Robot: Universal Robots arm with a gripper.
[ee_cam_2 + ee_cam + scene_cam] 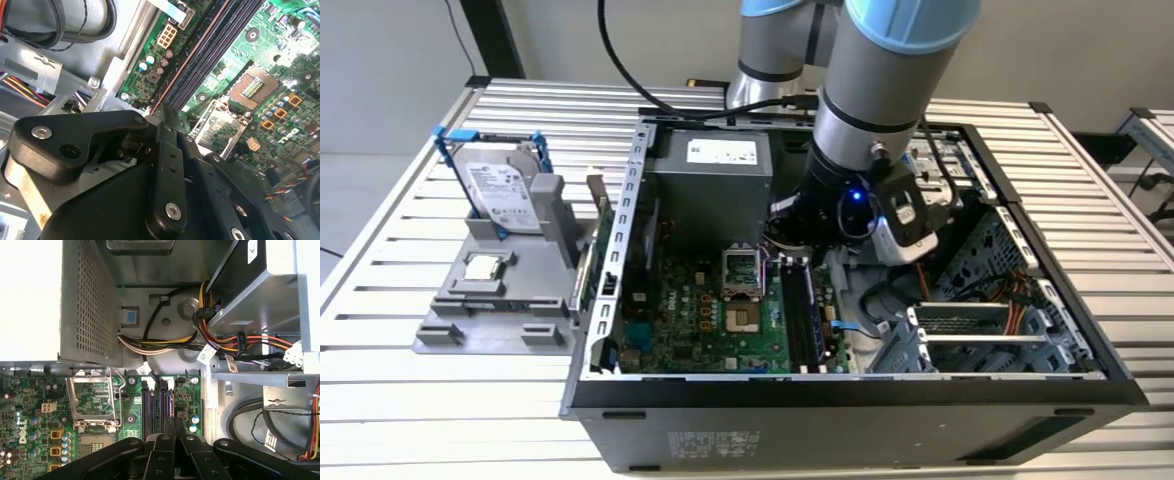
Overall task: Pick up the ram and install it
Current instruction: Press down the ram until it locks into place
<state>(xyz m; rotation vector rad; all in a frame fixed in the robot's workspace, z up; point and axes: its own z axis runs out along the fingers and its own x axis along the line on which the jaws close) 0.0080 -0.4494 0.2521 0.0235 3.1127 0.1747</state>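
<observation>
Inside the open computer case (854, 415), clenched fingers (167, 150) meet one end of the ram (192, 60) standing among motherboard slots (149, 402).

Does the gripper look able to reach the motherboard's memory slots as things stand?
Probably yes: in the first wrist view the gripper hangs just above the memory slots inside the open case, and nothing shows between them.

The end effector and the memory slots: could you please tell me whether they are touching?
Cannot tell. In the first wrist view the end effector overlaps the memory slots, showing neither contact nor gap.
</observation>
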